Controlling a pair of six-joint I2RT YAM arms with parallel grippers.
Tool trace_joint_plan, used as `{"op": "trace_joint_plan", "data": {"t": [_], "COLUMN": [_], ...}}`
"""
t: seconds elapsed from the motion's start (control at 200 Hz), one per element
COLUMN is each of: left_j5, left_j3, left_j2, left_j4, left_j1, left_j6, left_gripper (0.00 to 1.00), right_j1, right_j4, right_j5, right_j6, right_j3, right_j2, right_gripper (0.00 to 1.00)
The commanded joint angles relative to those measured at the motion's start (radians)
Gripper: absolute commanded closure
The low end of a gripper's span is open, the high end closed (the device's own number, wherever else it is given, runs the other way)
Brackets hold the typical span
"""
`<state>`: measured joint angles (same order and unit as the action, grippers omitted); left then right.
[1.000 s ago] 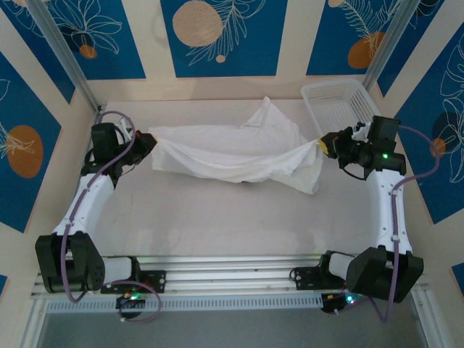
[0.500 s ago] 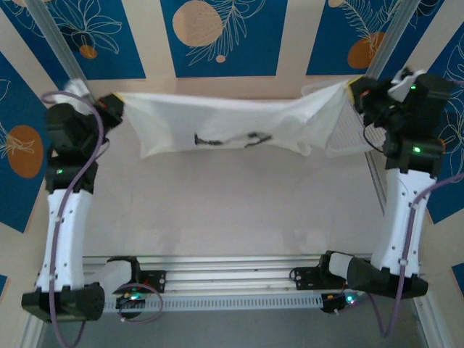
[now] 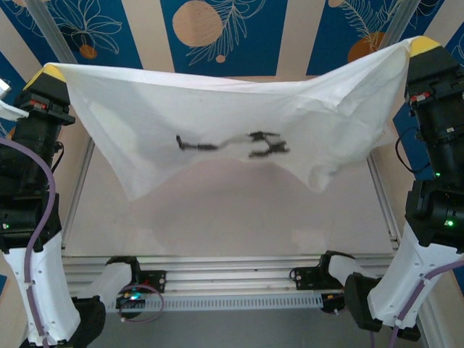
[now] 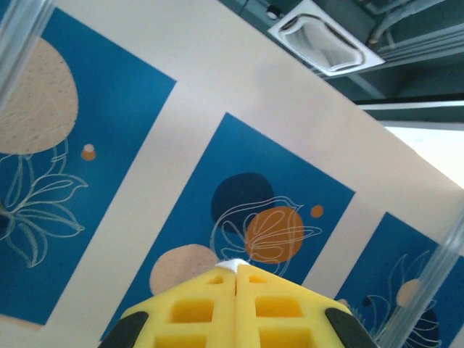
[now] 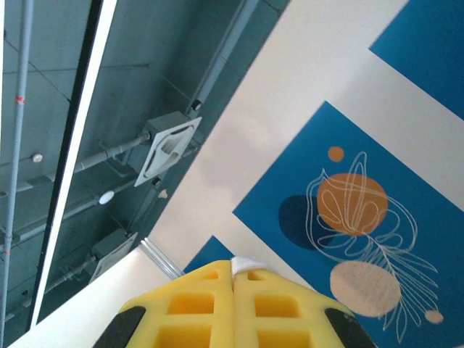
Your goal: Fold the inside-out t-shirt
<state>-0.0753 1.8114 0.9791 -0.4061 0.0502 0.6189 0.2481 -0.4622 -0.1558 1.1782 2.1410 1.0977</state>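
Held aloft, the thin white cloth t-shirt [image 3: 217, 101] hangs spread, corners pinched by left claw [image 3: 48, 71] and right claw [image 3: 423, 45]; no fold made yet.

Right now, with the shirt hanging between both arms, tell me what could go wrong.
1. Slip: the left gripper and right gripper each show just a sliver of white cloth at the tips, so a corner of the t-shirt might pull free.
2. Uneven lay-down: the cloth is creased and bunched toward the right arm's side and its lower edge hangs unevenly, so wrinkles may get trapped once it meets the table.
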Motion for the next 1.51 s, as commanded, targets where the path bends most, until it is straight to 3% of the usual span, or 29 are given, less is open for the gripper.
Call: {"op": "trace_joint_plan", "data": {"t": [0.0,0.2,0.34,0.425,0.495,0.73,0.86,0.94,1.06,1.155,1.345,1.41,1.5], "left_j5": [0.106,0.045,0.064,0.068,0.061,0.042,0.032,0.020,-0.032,-0.044,-0.103,-0.137,-0.157], "left_j3": [0.082,0.105,0.136,0.198,0.266,0.487,0.463,0.341,-0.021,-0.320,-0.848,-0.969,-1.082], "left_j2": [0.053,0.217,0.342,0.420,0.476,0.587,0.570,0.526,0.405,0.339,0.310,0.331,0.366], "left_j4": [-0.098,-0.038,0.042,0.070,0.076,0.039,0.024,0.054,0.204,0.274,0.479,0.532,0.576], "left_j1": [0.004,0.006,0.006,0.006,0.007,0.008,0.008,0.007,0.008,0.008,0.006,0.005,0.004], "left_j6": [-0.042,-0.022,-0.040,-0.060,-0.070,-0.105,-0.112,-0.122,-0.139,-0.105,-0.059,-0.026,0.011], "left_gripper": [1.00,1.00,1.00,1.00,1.00,1.00,1.00,1.00,1.00,1.00,1.00,1.00,1.00], "right_j1": [-0.004,-0.074,-0.204,-0.225,-0.224,-0.256,-0.279,-0.277,-0.274,-0.274,-0.281,-0.283,-0.282], "right_j4": [0.095,0.130,0.152,0.142,0.216,0.321,0.267,0.214,0.061,0.015,0.387,0.477,0.475], "right_j5": [0.066,-0.025,0.041,0.090,0.111,0.214,0.221,0.182,0.055,-0.080,-0.279,-0.305,-0.322], "right_j6": [0.011,0.066,-0.044,-0.043,0.004,-0.039,-0.089,-0.090,-0.132,-0.173,-0.064,-0.051,-0.066], "right_j3": [0.044,0.237,0.486,0.674,0.725,0.716,0.688,0.643,0.484,0.142,-0.749,-0.924,-1.033], "right_j2": [0.053,0.305,0.531,0.680,0.759,0.787,0.766,0.756,0.716,0.630,0.494,0.501,0.523], "right_gripper": [1.00,1.00,1.00,1.00,1.00,1.00,1.00,1.00,1.00,1.00,1.00,1.00,1.00]}}
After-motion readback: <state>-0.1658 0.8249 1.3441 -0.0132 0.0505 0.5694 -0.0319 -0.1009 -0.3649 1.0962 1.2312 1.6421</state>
